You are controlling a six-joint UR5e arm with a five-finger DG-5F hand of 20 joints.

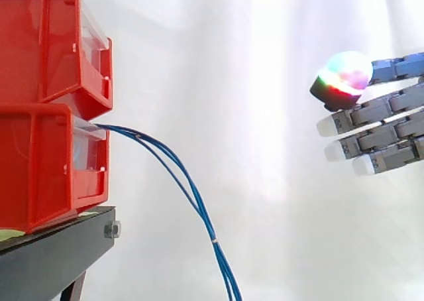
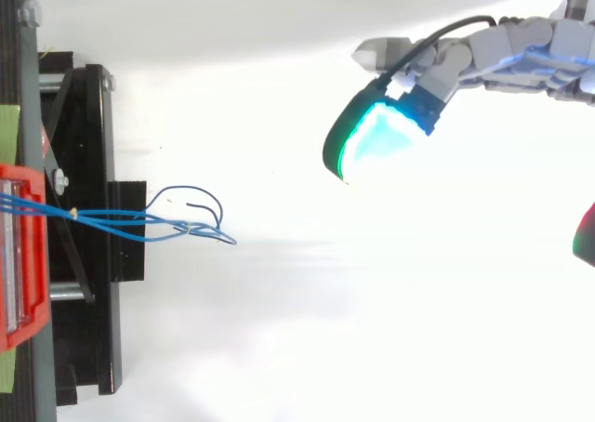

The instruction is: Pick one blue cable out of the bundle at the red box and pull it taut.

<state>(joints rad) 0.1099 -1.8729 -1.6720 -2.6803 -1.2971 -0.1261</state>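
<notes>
Step in hand: the approach, judged short of the pick; no cable is held. The hand [image 1: 377,109] stands at the right of the side view, at mid-height, fingers straight and pointing left toward the boxes, index finger above the others with its glowing pad [image 1: 344,75]; it is released and carries nothing. In the top view the hand [image 2: 521,46] enters at the upper right, its cyan pad [image 2: 372,141] the part nearest the work. The bundle [image 1: 199,205] of blue cables leaves the front of the lower red box [image 1: 40,162] at the left of the side view, sags down and to the right, and runs out at the bottom edge; the strands lie close together, parting slightly along the sag. From above, the bundle [image 2: 112,215] crosses the black stand [image 2: 88,143] at the left and shows loose loops just past it. Hand and bundle are well apart, with bare white curtain [image 1: 252,82] between. Next move, as judged: carry the hand left and down to the sagging stretch, where the strands part; set thumb and one finger either side of a single strand, not the lot; close on it; then draw away from the box until the slack is gone. Risk noted: the strands run so close that two may be caught together.
</notes>
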